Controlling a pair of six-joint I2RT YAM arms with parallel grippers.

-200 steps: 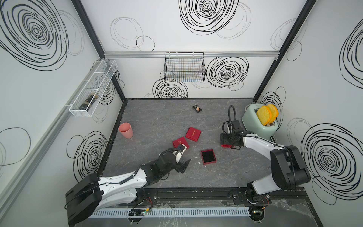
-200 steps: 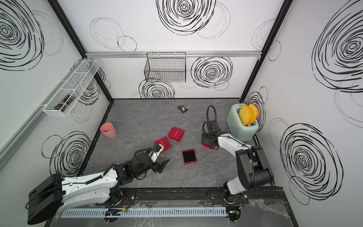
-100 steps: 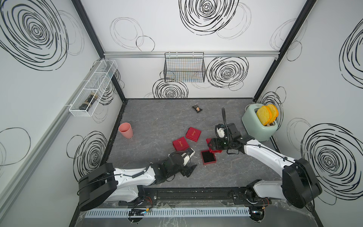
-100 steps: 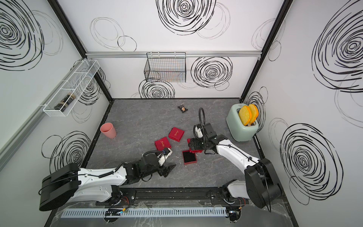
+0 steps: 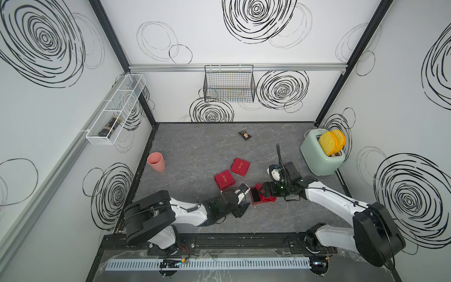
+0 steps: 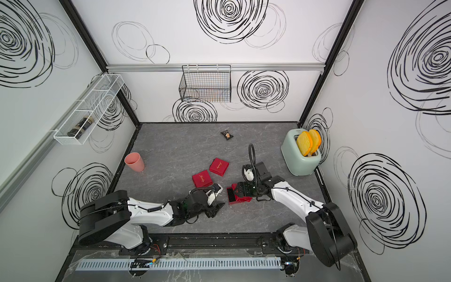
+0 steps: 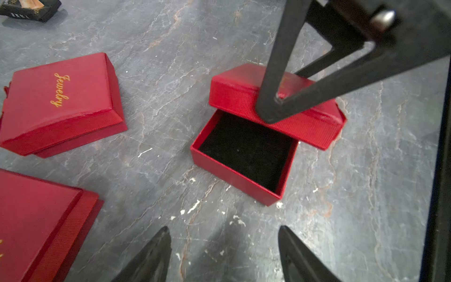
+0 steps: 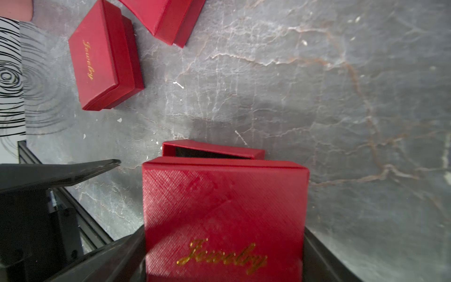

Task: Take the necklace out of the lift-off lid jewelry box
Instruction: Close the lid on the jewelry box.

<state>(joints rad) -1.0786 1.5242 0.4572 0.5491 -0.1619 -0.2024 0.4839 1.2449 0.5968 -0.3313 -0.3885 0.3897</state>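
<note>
Right gripper [image 8: 224,228]: clamped across the red lid [image 8: 224,207], one finger on each side wall, gold "Jewelry" lettering facing my wrist camera. The fingers' lower parts ran out of the picture, so I saw only where they met the lid.

Left gripper [image 7: 223,228]: fingertips spread apart with nothing between them, low over the grey table [image 5: 195,151] just beside the box base [image 7: 231,175]. Only the two tips showed in the left wrist view.

The box base stood open on the table, black lining exposed. The lid hung tilted over its far rim and covered that edge. From the right wrist the lid hid nearly all of the base; only a strip of its wall showed.

Necklace: I could not make it out in any view. The lining read as plain black apart from one pale speck [image 7: 238,150], too small to identify. In both top views the arms crowded the base, and its inside was a dark patch.

Two closed red boxes [image 5: 224,179] [image 5: 240,166] lay near, one cut off in each wrist view.
</note>
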